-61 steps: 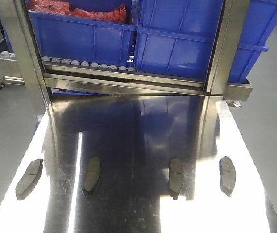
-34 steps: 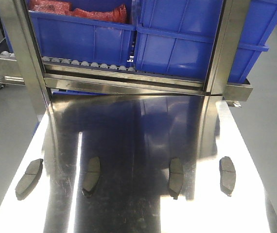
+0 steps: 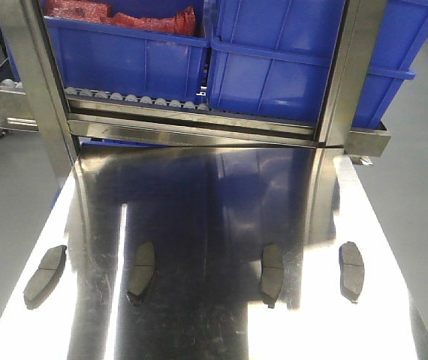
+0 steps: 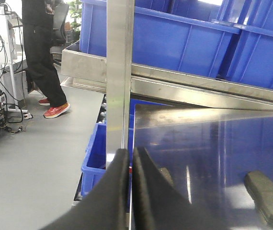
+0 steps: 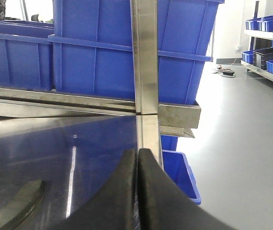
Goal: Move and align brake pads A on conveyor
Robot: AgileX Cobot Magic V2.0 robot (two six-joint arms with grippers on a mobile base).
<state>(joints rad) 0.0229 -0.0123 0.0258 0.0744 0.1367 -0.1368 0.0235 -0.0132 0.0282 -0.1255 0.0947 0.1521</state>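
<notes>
Since nothing has shifted, the brake pads lie where they were.

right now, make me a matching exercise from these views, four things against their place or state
1. grey-brown curved brake pads
2. red crinkled packets
3. black left gripper
4. person in black clothes

a. shut, empty
b. inside a blue plastic bin
c. spread on the shiny steel table
d. standing on the grey floor

Pairs: 1-c, 2-b, 3-a, 4-d
</notes>
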